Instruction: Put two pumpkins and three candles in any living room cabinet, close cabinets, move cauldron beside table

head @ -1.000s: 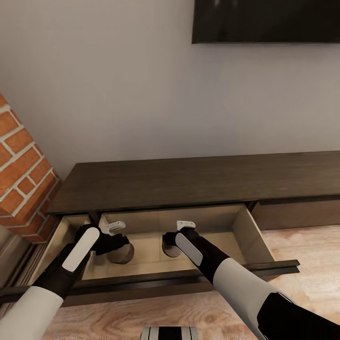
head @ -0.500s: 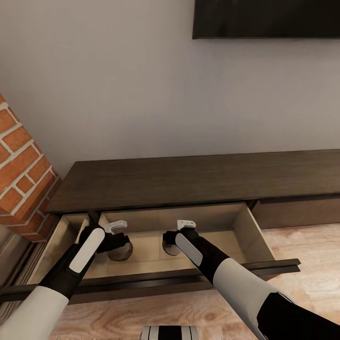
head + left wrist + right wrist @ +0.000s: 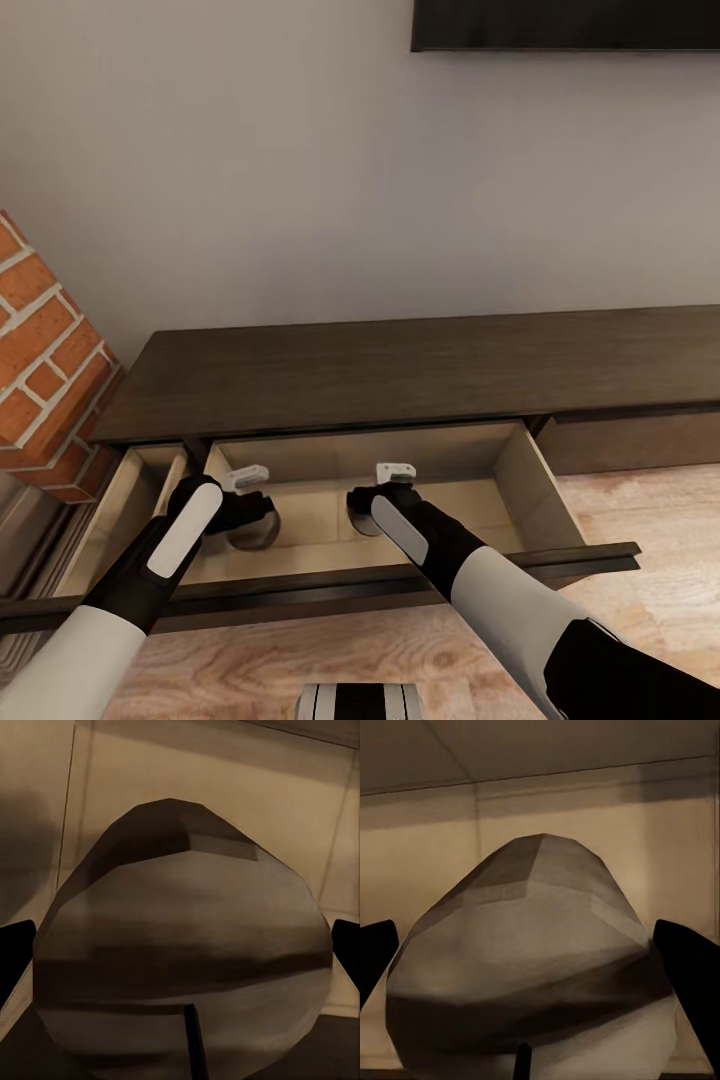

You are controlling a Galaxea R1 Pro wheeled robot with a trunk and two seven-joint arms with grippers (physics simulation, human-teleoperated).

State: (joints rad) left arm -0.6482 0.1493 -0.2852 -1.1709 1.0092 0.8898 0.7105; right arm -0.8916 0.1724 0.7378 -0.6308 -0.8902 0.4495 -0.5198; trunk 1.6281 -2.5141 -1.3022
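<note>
1. Inside the open drawer [image 3: 545,490] of the cabinet [image 3: 400,370], the left grey-brown object [image 3: 258,532] and the right grey-brown object [image 3: 362,522] sit low on its pale floor; they are likely candles, being stowed as the task asks.
2. The left gripper [image 3: 245,500] and right gripper [image 3: 385,490] each straddle one object, jaws set wide; whether either is gripping cannot be told.
3. The drawer front is pulled out toward the robot, leaving room for both arms.
</note>
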